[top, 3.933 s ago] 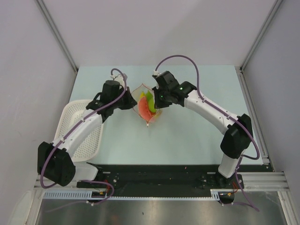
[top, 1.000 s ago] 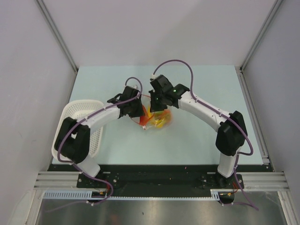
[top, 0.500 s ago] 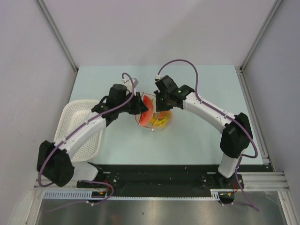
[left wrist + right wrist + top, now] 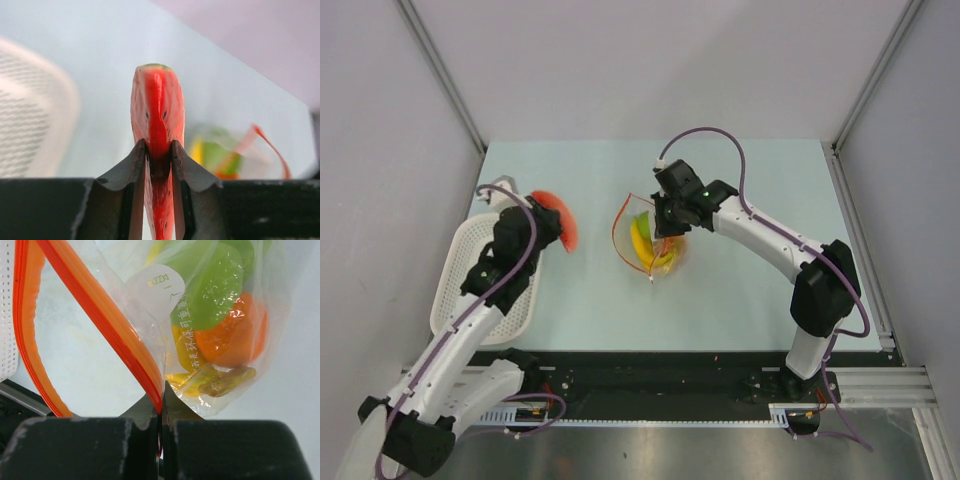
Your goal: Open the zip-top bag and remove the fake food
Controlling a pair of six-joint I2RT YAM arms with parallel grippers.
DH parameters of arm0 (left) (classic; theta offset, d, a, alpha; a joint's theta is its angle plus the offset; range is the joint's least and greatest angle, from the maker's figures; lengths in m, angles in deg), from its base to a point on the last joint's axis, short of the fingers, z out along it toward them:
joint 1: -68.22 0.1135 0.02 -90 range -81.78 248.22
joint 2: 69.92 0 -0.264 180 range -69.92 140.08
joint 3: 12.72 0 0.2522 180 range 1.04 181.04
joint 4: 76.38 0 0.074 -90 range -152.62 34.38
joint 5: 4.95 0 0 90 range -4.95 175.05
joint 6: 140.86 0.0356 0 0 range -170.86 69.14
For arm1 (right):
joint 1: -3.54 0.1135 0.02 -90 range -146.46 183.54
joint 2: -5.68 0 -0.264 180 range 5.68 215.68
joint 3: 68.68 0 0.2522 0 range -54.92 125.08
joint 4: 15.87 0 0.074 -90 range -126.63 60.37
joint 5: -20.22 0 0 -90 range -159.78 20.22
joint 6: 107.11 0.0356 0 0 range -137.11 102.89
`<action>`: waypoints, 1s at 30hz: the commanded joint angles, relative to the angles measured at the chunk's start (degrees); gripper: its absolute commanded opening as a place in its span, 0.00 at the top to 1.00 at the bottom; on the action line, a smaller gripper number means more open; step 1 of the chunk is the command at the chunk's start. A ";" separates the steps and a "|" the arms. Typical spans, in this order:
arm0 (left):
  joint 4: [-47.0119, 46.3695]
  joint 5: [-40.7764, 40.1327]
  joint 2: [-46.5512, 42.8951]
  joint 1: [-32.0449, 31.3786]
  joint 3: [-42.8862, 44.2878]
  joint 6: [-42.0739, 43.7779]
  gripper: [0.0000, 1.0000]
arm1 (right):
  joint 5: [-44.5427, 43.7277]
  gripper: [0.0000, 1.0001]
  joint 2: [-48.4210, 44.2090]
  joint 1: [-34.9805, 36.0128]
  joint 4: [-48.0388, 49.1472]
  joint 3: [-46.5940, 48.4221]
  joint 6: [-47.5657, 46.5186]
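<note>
The clear zip-top bag [image 4: 650, 245] stands open at mid-table, its red zip strip [image 4: 105, 322] spread in a loop. My right gripper [image 4: 663, 222] is shut on the bag's rim at the strip [image 4: 160, 407] and holds it up. Inside the bag lie a yellow banana [image 4: 640, 240], a green piece [image 4: 212, 290] and an orange piece [image 4: 235, 337]. My left gripper [image 4: 542, 222] is shut on a red watermelon slice [image 4: 157, 120] with a green rind [image 4: 560, 218], held above the table by the basket's far right edge.
A white perforated basket [image 4: 470, 280] sits at the table's left edge, under my left arm. It also shows blurred in the left wrist view [image 4: 30, 115]. Metal frame posts run along both sides of the table.
My left gripper has pulled the red slice out of the bag and carried it left, to beside the basket. My right gripper still holds the bag's rim.
</note>
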 commanded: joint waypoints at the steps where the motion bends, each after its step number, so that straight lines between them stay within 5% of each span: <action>1: 14.35 -9.13 2.38 12.20 3.50 -6.78 1.00 | 0.43 1.00 -3.10 -0.82 0.58 1.52 -1.94; 9: 2.50 15.63 6.85 37.34 -5.29 -1.67 1.00 | 2.28 1.00 -2.39 -2.32 0.50 3.72 -2.73; 13: 5.86 14.60 8.80 44.73 -7.13 -10.99 1.00 | 2.63 1.00 -3.01 -2.15 0.76 3.02 -2.73; 17: -2.24 15.06 9.85 45.54 -12.05 -16.18 1.00 | 3.60 1.00 -2.75 -2.06 0.76 3.02 -2.56; 26: 2.22 13.13 27.14 45.01 -3.03 -27.08 1.00 | 4.04 1.00 -3.01 -0.83 0.85 2.84 -2.65; 30: 3.28 10.41 31.90 44.93 0.50 -28.05 0.82 | 4.04 1.00 -3.36 -0.21 0.67 2.67 -3.00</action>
